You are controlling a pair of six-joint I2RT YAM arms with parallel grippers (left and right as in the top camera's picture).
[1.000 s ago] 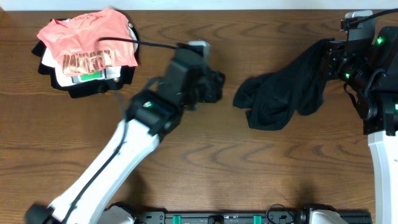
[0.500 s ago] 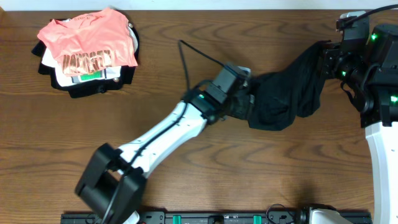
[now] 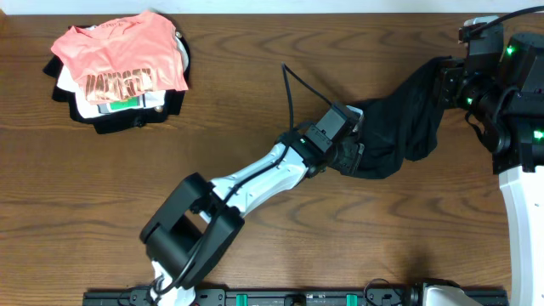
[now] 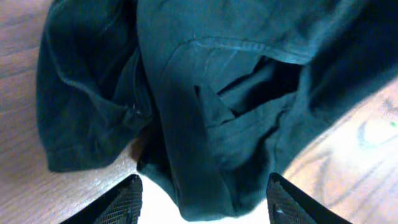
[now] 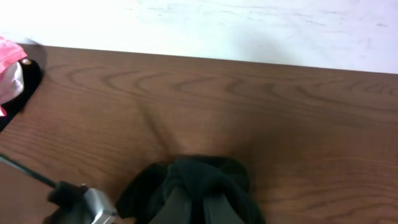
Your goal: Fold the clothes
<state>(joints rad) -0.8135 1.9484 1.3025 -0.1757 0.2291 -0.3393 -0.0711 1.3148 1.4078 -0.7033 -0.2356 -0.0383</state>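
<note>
The wooden bench (image 3: 255, 212) fills the overhead view, its grain running side to side. The left arm (image 3: 255, 183) stretches in a long diagonal from the near edge, left of centre, out to the middle of the bench. The right arm (image 3: 518, 170) stands along the right edge, bent at the far right corner.

The black garment (image 3: 399, 119) lies in the right half of the bench, nearer the far edge. It runs as a limp, wrinkled band from the far right corner down and inward toward the centre. Its upper end hangs from the right gripper (image 3: 446, 81), which is clamped tight on the cloth. Its lower, bunched end rests on the wood.

In the far left corner sits a pile: a salmon-pink shirt (image 3: 119, 55) with dark lettering on top, a white garment (image 3: 119, 104) with a green mark below it, and dark cloth (image 3: 102, 123) underneath.

The left gripper (image 4: 202, 179) is over the garment's lower end, its jaws wide apart with folds and a stitched hem lying between them; it grips nothing.

A thin black cable (image 3: 293, 93) loops up from the left wrist.
</note>
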